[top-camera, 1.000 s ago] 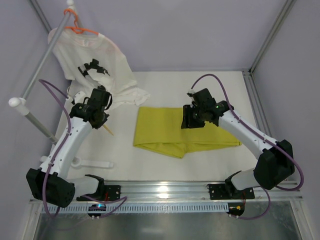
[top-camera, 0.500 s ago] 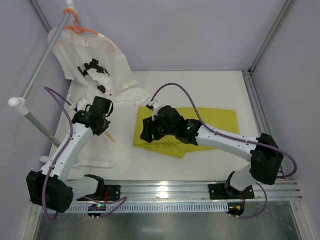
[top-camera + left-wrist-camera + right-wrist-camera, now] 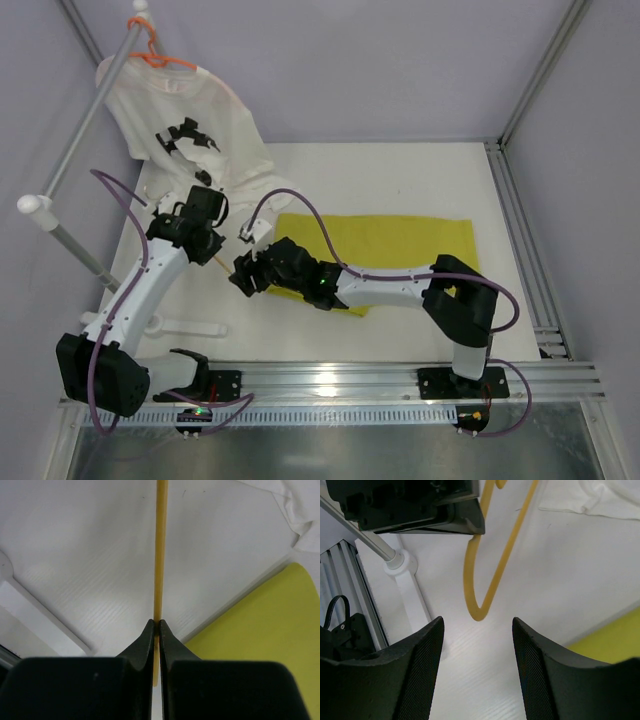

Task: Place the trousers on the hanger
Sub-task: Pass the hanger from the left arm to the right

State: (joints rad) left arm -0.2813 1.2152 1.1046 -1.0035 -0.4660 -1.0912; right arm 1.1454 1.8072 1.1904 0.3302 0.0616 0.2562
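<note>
– Two grippers are to be accounted for; how is the hanger (image 3: 159, 555) held?
– It is clamped by the left gripper (image 3: 156, 625), jaws pinched tight on the thin yellow bar. The right gripper (image 3: 477, 622) is spread wide with nothing grasped, just before the hanger's rounded end.
– And the trousers (image 3: 400, 240)?
– They are laid folded flat on the table (image 3: 400, 170), to the right of the hanger. Soft, light, limp cloth is expected, so sagging and sliding off smooth plastic are likely. A hold at the folded edge, through all layers, is judged best. The hanger is judged stiff but thin, easily twisted.
</note>
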